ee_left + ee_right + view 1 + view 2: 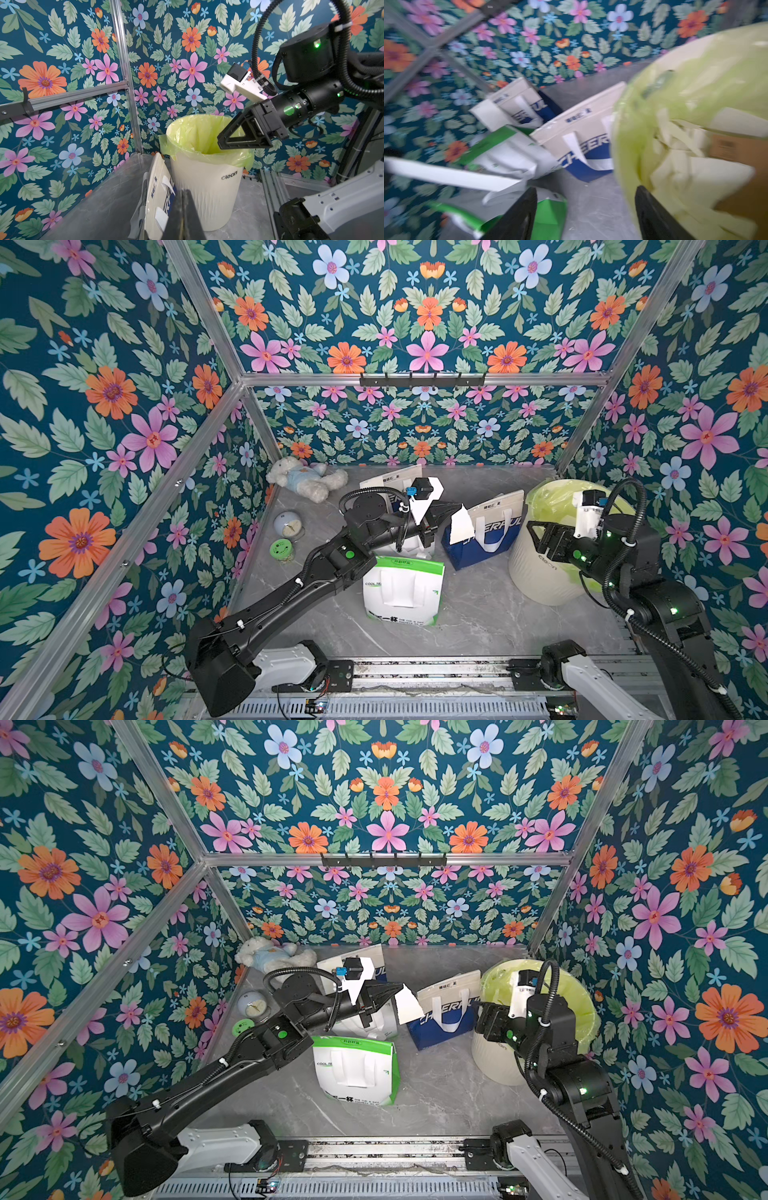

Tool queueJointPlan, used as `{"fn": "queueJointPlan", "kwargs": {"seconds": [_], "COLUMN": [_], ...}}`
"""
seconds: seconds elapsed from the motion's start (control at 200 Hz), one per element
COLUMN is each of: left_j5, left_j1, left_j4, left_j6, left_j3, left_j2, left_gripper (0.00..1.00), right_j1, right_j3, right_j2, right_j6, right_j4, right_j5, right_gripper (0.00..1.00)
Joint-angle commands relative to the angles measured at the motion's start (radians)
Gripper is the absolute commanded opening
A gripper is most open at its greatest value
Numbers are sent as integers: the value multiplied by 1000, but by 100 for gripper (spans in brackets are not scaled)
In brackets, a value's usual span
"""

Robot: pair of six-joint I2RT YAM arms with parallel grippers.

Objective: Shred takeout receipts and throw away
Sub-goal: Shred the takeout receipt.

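My left gripper (456,509) is raised over the bags and shut on a torn white piece of takeout receipt (459,527), which hangs from its tip in both top views (408,1006). Its jaws are pressed together in the left wrist view (182,216). The same piece shows as a blurred white strip (452,176) in the right wrist view. My right gripper (534,537) stands open at the near rim of the cream bin (540,576) with the yellow-green liner (199,135); nothing lies between its fingers (585,207). Torn white paper pieces (685,145) lie inside the bin.
A white-and-blue bag (486,533) stands beside the bin, another (392,483) at the back, and a white-and-green bag (403,593) in front. A plush bear (305,481) and two jars (289,524) sit at the back left. A hook rail (422,379) crosses the back wall.
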Motion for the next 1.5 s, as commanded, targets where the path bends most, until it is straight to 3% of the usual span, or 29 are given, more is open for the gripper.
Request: {"fn": "queueJointPlan", "kwargs": {"seconds": [0.0,0.085,0.21,0.395,0.545,0.755,0.93,1.02,1.18,1.245,1.315,1.325,1.41,1.435,1.495], "left_j5": [23,39,64,91,99,84,44,41,38,34,42,44,41,39,45], "left_j1": [-1,0,0,-3,-3,-3,-3,-3,-3,-3,-3,-3,-3,-3,-3], "left_j4": [216,338,504,567,640,672,714,747,758,740,690,678,515,455,314], "left_j6": [-155,-250,-356,-426,-485,-503,-535,-561,-573,-561,-534,-529,-454,-415,-316], "left_j3": [-32,-63,-111,-114,-117,-115,-115,-113,-114,-114,-105,-104,-71,-58,-24], "left_j2": [5,7,-1,-11,-5,4,26,42,48,42,35,35,17,9,-8], "left_gripper": [0,0,0,0,0,0,0,0,0,0,0,3,68,95,99], "right_j1": [1,1,1,1,2,14,54,68,76,76,77,77,78,77,76], "right_j3": [-48,-100,-149,-209,-227,-237,-240,-245,-242,-234,-224,-222,-193,-179,-151], "right_j2": [2,-1,-1,31,59,67,67,71,72,70,68,67,70,74,83], "right_j6": [22,84,92,153,189,240,233,234,244,248,249,250,247,235,202], "right_j4": [241,394,530,754,849,940,946,957,951,910,862,855,751,717,648], "right_j5": [-420,-530,-561,-674,-717,-781,-785,-779,-751,-719,-696,-690,-655,-661,-684], "right_gripper": [76,80,81,81,76,58,55,46,20,0,0,0,0,0,0]}}
